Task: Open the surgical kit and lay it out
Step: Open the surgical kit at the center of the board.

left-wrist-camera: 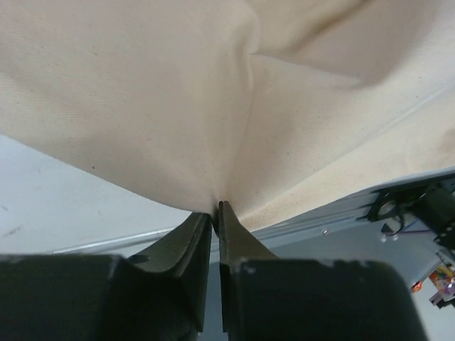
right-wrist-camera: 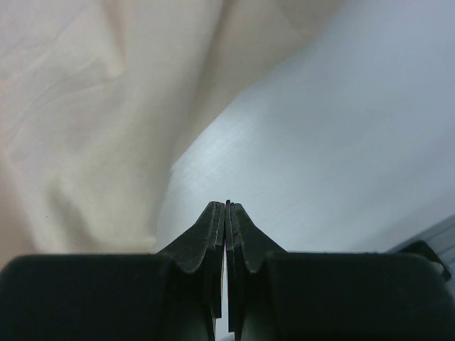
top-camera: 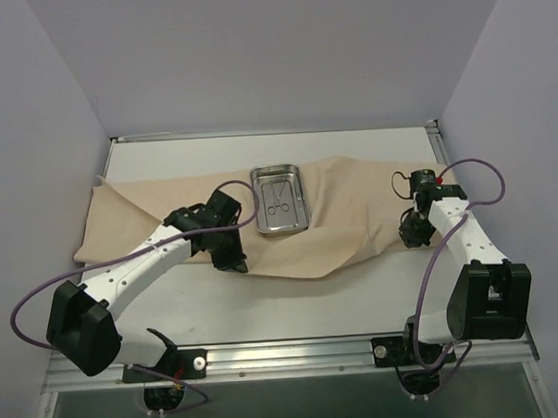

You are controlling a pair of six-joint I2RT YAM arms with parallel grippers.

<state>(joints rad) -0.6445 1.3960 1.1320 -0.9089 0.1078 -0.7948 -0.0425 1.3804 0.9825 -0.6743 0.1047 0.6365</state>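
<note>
The beige cloth wrap (top-camera: 353, 215) lies spread across the white table, its front edge rumpled. On it sits the shiny steel tray (top-camera: 279, 168), holding thin scissor-like instruments (top-camera: 277, 202). My left gripper (top-camera: 233, 264) is at the cloth's front edge, left of the tray. In the left wrist view its jaws (left-wrist-camera: 215, 206) pinch the cloth (left-wrist-camera: 178, 92), and creases run to the tips. My right gripper (top-camera: 412, 233) hovers by the cloth's right edge. In the right wrist view it (right-wrist-camera: 227, 204) is shut with nothing in it, over bare table, the cloth (right-wrist-camera: 85, 128) to its left.
The white table (top-camera: 311, 300) shows bare in front of the cloth. A metal rail (top-camera: 285, 352) runs along the near edge, between the arm bases. Purple cables (top-camera: 486, 177) loop from both arms. Grey walls close in the left, right and back.
</note>
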